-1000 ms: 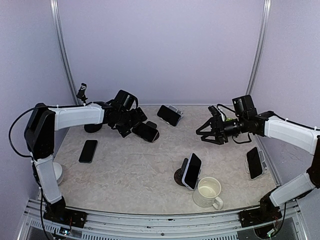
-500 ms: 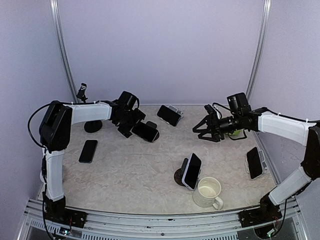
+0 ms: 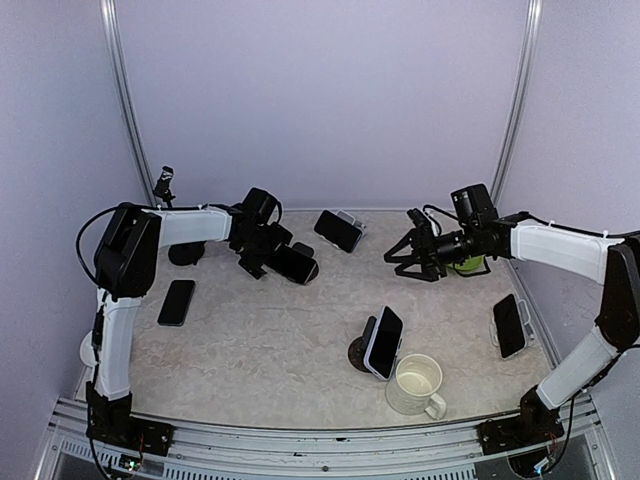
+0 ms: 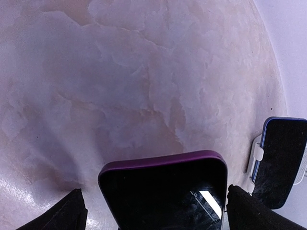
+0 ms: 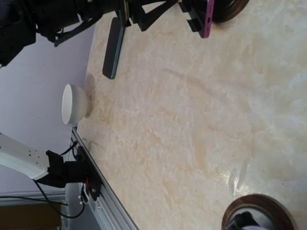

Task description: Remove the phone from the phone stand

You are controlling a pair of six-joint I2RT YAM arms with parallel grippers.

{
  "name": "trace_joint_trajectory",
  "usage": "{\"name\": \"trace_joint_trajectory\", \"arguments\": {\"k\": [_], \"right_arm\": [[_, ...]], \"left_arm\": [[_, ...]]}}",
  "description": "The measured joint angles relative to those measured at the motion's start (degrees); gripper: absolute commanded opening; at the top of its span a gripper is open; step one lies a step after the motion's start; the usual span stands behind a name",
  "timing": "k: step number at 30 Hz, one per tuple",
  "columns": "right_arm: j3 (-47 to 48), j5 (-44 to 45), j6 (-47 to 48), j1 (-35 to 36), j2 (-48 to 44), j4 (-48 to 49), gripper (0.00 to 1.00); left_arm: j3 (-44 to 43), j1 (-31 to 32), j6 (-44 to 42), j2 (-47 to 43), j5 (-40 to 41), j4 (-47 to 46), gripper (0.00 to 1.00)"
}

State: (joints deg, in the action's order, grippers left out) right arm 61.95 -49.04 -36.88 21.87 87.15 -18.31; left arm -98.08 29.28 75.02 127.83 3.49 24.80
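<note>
While left fingers [image 4: 67, 215] gape, the phone [image 4: 163, 191] sits between.

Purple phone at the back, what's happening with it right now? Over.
Left gripper open, fingers either side of purple phone. Phone on its stand, not lifted. Right gripper open, empty, hovering apart.

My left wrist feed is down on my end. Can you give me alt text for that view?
A purple-cased phone, dark screen facing the camera, fills the bottom centre, flanked by the open fingers of the left gripper in the two bottom corners. Beyond it stretches the marbled table. At the right edge, a blue-cased phone sits in a white stand.
</note>
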Motion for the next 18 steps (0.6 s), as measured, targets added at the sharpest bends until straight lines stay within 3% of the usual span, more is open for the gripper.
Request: {"name": "trace_joint_trajectory", "arguments": {"k": [18], "right_arm": [[0.4, -0.3, 1.2, -1.2, 0.7, -0.5, 0.67]], "left_arm": [[-1.7, -0.9, 1.5, 2.6, -1.1, -1.6, 0.81]]}}
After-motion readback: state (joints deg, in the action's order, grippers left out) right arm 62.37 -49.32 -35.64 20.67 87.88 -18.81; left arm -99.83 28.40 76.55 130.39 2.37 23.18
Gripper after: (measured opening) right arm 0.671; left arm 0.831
